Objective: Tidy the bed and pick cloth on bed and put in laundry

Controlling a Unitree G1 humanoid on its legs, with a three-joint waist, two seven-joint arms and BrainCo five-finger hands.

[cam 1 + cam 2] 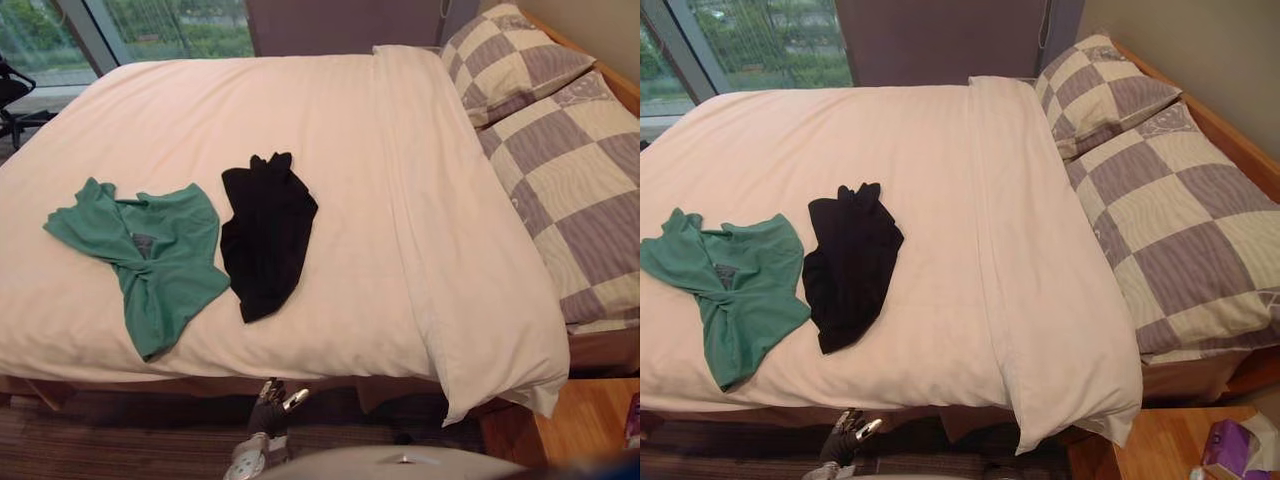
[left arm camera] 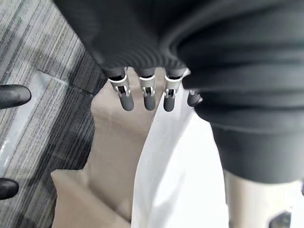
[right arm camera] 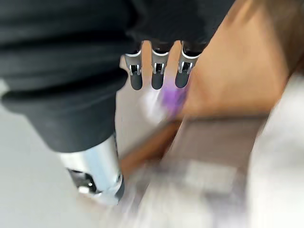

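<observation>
On bed (image 1: 340, 130): green cloth (image 1: 150, 262), black cloth (image 1: 266, 240) crumpled | left hand (image 2: 148, 95), right hand (image 3: 157, 76) unclenched

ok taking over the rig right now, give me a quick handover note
Left hand: open, empty, low off the near edge of the duvet.
Right hand: open, empty.
Green shirt and black cloth lie side by side on the duvet, untouched.
Done: duvet looks fairly flat, checked pillows at the head.
Left: pick up both cloths, take them to the laundry.
</observation>
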